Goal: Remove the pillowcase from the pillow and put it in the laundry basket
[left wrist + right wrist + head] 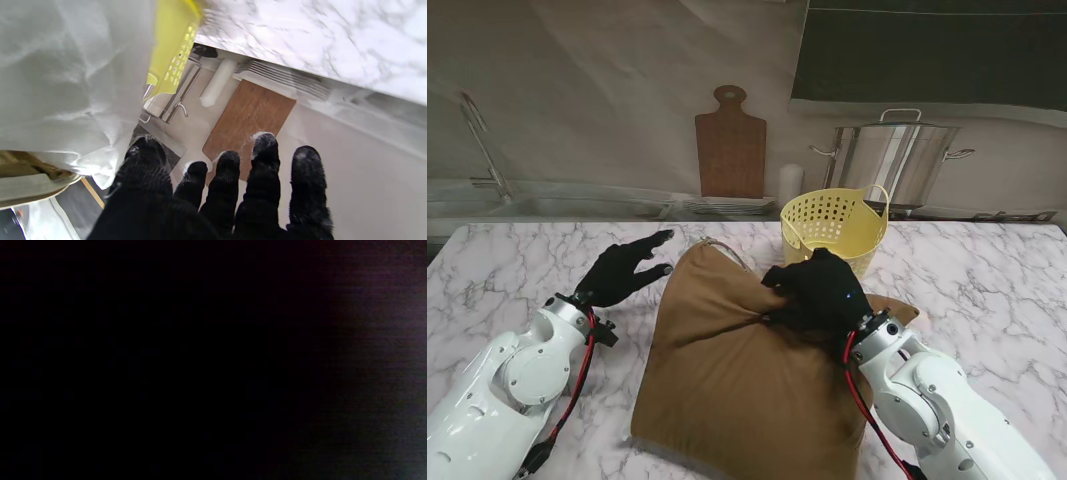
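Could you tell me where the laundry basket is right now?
In the stand view, the yellow laundry basket stands upright on the marble table's far side, just beyond the pillow.

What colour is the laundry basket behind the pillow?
Pale yellow, with perforated walls; the laundry basket shows best in the stand view.

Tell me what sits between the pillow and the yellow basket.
Nothing visible does. The laundry basket stands just beyond the pillowcase's far edge, open side up. The right hand grips the cloth; the left hand hovers open beside it.
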Robot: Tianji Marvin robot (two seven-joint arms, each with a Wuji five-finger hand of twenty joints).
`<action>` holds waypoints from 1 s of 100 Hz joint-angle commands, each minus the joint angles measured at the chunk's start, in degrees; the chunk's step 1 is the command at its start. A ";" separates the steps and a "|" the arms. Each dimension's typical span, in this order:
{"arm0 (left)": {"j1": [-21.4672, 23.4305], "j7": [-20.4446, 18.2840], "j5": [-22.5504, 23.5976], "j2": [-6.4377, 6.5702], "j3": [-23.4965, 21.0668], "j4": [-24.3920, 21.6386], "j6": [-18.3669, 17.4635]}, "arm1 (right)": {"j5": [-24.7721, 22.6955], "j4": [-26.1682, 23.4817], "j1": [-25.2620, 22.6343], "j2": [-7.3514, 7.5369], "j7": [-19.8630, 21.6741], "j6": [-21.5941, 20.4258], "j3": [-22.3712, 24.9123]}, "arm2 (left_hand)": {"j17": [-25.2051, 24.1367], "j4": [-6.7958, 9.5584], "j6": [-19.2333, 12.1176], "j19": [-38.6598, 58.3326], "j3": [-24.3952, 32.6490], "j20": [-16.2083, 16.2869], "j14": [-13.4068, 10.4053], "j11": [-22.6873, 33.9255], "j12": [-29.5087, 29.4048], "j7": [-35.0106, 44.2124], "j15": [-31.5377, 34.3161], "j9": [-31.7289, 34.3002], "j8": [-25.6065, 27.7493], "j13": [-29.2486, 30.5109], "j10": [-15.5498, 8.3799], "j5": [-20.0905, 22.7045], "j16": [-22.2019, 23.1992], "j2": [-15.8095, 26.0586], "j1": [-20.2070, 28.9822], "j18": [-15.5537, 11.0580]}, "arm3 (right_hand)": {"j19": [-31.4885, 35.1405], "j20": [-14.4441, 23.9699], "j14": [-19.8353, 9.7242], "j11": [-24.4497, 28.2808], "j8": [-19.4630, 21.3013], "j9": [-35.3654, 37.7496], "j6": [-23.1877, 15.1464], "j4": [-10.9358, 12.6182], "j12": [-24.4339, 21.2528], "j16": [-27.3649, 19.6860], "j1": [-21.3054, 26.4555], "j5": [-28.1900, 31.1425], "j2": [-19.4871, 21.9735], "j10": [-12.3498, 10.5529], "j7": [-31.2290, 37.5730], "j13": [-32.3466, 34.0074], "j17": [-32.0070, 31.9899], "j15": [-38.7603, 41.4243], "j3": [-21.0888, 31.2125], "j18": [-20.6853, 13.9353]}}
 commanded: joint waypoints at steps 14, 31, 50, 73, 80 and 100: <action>-1.86 -3.12 -2.93 -0.51 3.12 0.55 0.25 | -0.63 0.00 3.31 -0.39 -0.83 1.40 -2.63 | -1.03 0.08 3.94 -20.45 -0.37 0.04 1.39 -1.89 -1.04 -1.61 -0.44 -2.10 -3.08 -0.55 2.70 -4.12 -0.78 1.65 -6.91 0.15 | 0.18 -0.96 -9.82 6.04 4.29 2.58 -13.91 3.84 2.35 2.11 9.85 3.63 7.79 -2.55 8.38 4.21 -0.14 3.70 9.66 -1.82; -1.73 -4.93 -5.99 -0.49 3.03 -0.63 0.13 | -1.26 1.24 5.51 -0.57 -2.59 2.90 -4.28 | -0.66 -0.20 5.04 -20.47 -0.79 0.13 1.95 -2.35 -1.33 -0.82 -0.32 -2.11 -3.05 -0.44 3.98 -3.49 -0.73 2.21 -9.54 -0.05 | 0.09 -1.06 -9.83 5.78 4.54 2.44 -14.45 3.86 2.44 1.97 9.89 3.44 8.18 -2.94 8.22 4.25 -0.29 2.97 9.08 -1.69; -0.45 -3.90 -5.62 -0.62 0.45 -1.26 -0.65 | -2.01 1.94 6.68 -0.68 -3.85 4.57 -4.67 | 0.34 0.01 3.54 -18.61 -0.18 1.13 1.73 1.59 4.04 5.41 1.18 0.94 4.51 0.58 1.75 0.48 0.52 0.65 -7.81 -0.15 | 0.08 -1.08 -9.86 5.65 4.69 2.27 -14.57 3.96 2.51 1.93 9.97 3.22 8.43 -3.13 8.17 4.28 -0.36 2.59 8.76 -1.80; 1.57 -3.62 -7.24 -0.75 -1.87 -2.69 -2.66 | -2.82 2.40 7.75 -0.59 -3.70 5.65 -5.24 | 4.75 0.48 2.41 -8.91 0.18 5.51 1.91 8.62 13.18 5.96 8.75 7.67 8.77 6.35 0.81 6.27 8.71 -1.19 -1.28 -1.28 | -0.07 -1.13 -9.91 5.70 4.71 2.19 -14.52 4.13 2.68 2.01 10.06 3.15 8.56 -3.17 8.11 4.30 -0.55 2.40 8.44 -1.65; 1.81 -5.46 -9.82 -0.59 -1.64 -3.29 -2.83 | -2.86 2.80 8.32 -0.62 -3.85 6.01 -5.78 | 5.69 0.47 2.81 -7.65 0.13 5.78 2.34 9.02 13.02 5.53 9.43 9.61 8.08 7.91 0.98 6.89 9.24 -1.55 -1.21 -1.03 | -0.09 -1.13 -9.96 5.68 4.72 2.19 -14.51 4.18 2.71 2.02 10.08 3.14 8.59 -3.19 8.10 4.29 -0.60 2.30 8.34 -1.54; 0.94 -8.88 -12.22 -0.08 0.71 -3.51 -2.64 | -2.41 3.67 9.51 -0.79 -4.12 6.62 -6.98 | 4.98 0.25 4.14 -10.61 0.05 2.71 2.51 0.51 2.15 -0.08 5.29 6.52 0.26 7.16 3.09 1.11 5.58 -2.90 -4.04 -0.60 | -0.17 -1.15 -10.02 5.66 4.74 2.12 -14.53 4.24 2.76 2.08 10.15 3.06 8.74 -3.25 8.05 4.33 -0.69 2.17 8.12 -1.34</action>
